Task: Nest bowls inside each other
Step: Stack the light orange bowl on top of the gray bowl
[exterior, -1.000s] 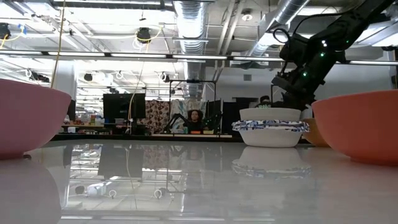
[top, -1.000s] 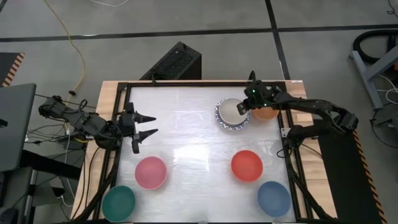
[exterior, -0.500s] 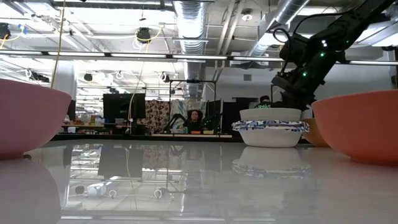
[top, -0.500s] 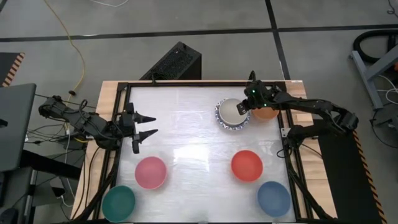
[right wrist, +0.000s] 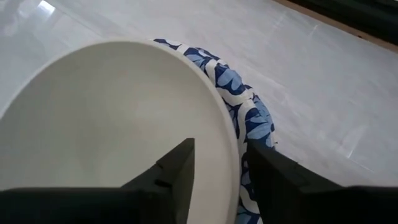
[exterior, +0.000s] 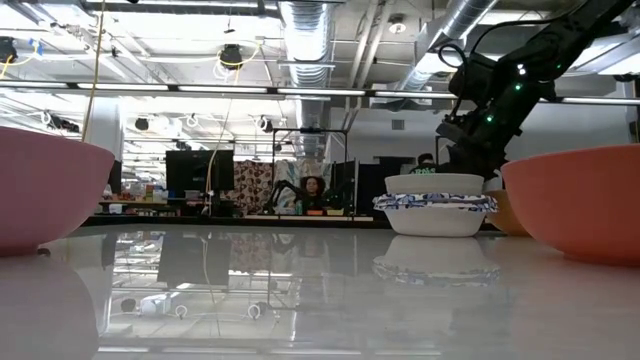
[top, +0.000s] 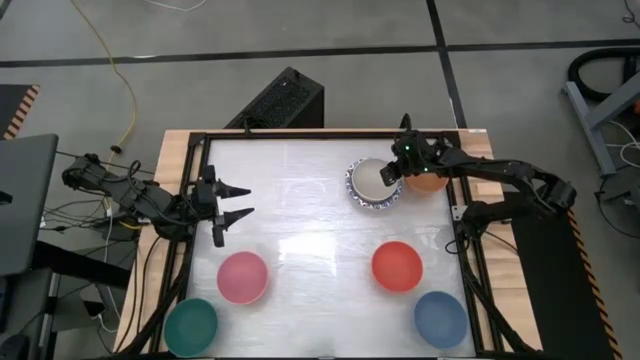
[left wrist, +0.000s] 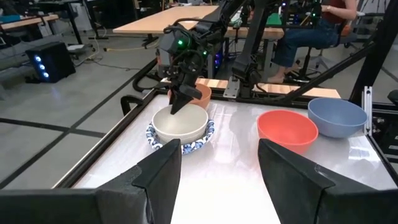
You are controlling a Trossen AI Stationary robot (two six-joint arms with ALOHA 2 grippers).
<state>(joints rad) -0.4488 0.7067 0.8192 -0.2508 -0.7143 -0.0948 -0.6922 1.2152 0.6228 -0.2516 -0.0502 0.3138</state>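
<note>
A cream bowl [top: 372,178] sits nested in a white bowl with a blue patterned rim [top: 360,196] at the table's far right. My right gripper [right wrist: 221,168] is open over the cream bowl's right rim [right wrist: 231,149]. One finger stands inside the bowl and one outside, each with a gap to the rim. An orange bowl [top: 430,183] stands just right of the pair, partly under the right arm. My left gripper [top: 238,200] hangs open above the table's left edge, with nothing between its fingers.
Red [top: 397,266] and blue [top: 441,318] bowls stand at the near right, pink [top: 243,277] and green [top: 190,326] bowls at the near left. The white tabletop between them is bare. A black frame [top: 200,140] runs around the table's edges.
</note>
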